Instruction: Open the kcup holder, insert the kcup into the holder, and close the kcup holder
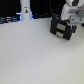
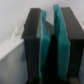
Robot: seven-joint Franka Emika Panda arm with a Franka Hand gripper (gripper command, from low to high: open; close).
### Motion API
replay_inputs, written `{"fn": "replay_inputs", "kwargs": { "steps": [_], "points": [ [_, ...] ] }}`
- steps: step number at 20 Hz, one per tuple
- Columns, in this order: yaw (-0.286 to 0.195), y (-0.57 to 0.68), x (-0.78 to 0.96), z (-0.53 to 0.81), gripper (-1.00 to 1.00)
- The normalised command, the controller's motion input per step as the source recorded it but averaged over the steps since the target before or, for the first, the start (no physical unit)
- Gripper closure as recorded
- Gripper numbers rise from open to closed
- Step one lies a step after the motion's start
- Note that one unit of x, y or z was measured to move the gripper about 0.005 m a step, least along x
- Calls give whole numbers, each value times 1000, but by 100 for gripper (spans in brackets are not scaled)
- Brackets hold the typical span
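Note:
The kcup holder (image 1: 60, 28) is a black boxy unit with pale handle marks on its front, standing at the exterior view's upper right and looking tilted. My white gripper (image 1: 73, 17) hangs just above and to the right of it, very near or touching; contact is unclear. In the wrist view the two black fingers with teal pads (image 2: 63, 47) stand close together around the gripper (image 2: 52, 50), with only a thin dark slit between them and nothing visible in it. I cannot make out the kcup for sure in either view.
A small white upright object (image 1: 26, 10) with a bluish glow at its foot stands at the back on the exterior view's left. The pale tabletop (image 1: 35, 55) fills the front. Dark clutter lines the back edge.

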Motion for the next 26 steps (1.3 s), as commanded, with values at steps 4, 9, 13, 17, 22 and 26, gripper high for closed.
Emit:
{"fn": "replay_inputs", "kwargs": {
  "steps": [4,9,13,17,22,26],
  "points": [
    [175,351,476,89,-100],
    [61,72,408,301,-100],
    [0,-261,208,365,-100],
    [3,-459,0,294,-100],
    [93,-414,-214,186,-100],
    [180,-260,-294,93,-100]
  ]
}}
